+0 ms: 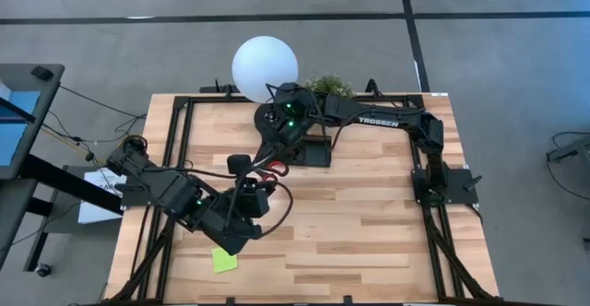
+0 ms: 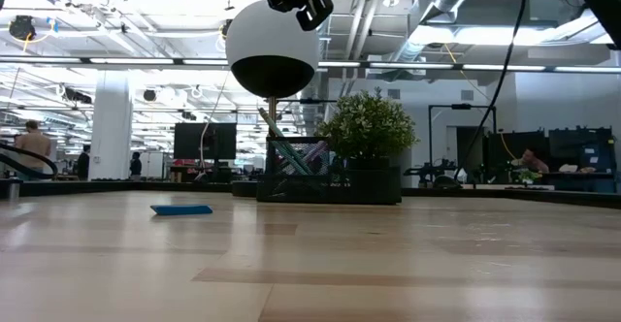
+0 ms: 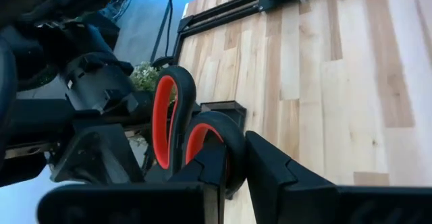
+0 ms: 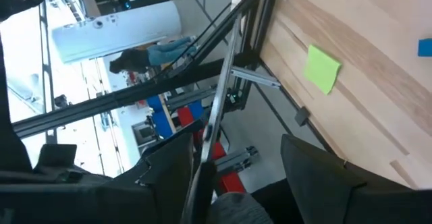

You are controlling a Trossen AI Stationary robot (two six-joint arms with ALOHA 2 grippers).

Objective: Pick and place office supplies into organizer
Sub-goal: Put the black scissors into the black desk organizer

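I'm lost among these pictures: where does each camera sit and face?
High view: above, facing straight down on the table, left arm and right arm.
Low view: tabletop height, level toward the organizer; right arm overhead.
Left wrist view: on left arm, facing past left tool gripping scissors.
Right wrist view: on right arm, facing past right tool; shares sticky pad with high view.

Your left gripper [image 3: 233,166] is clamped on the red-handled scissors [image 3: 177,133] at centre frame, loops pointing up. Behind them, the organizer [image 3: 219,106] and plant [image 3: 143,77] sit on the wooden table [image 3: 337,82].
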